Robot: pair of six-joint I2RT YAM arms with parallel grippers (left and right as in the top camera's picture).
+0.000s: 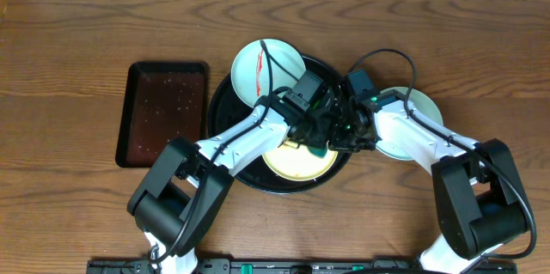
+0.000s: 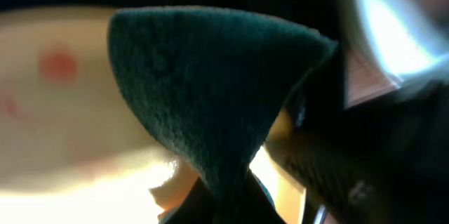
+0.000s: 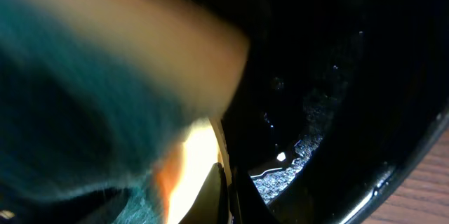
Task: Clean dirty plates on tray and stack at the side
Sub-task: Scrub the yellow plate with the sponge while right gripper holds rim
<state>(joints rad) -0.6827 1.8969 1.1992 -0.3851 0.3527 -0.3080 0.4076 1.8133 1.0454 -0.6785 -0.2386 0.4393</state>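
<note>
The round black tray [image 1: 225, 141] holds a pale blue-green plate [image 1: 262, 68] with a red smear at its back left and a pale yellow plate [image 1: 301, 162] at its front. My left gripper [image 1: 316, 139] is shut on a green sponge [image 2: 210, 90], which hangs over the yellow plate [image 2: 56, 112]; red spots [image 2: 59, 64] show on that plate. My right gripper [image 3: 226, 192] is shut on the yellow plate's rim [image 3: 210, 147], with the glossy tray [image 3: 337, 76] beside it. Another pale blue-green plate [image 1: 421, 106] lies on the table right of the tray, partly under the right arm.
A smaller rectangular black tray [image 1: 163, 111], wet with droplets, lies on the wooden table left of the round tray. Both arms meet over the round tray's right side, their cables looping above it.
</note>
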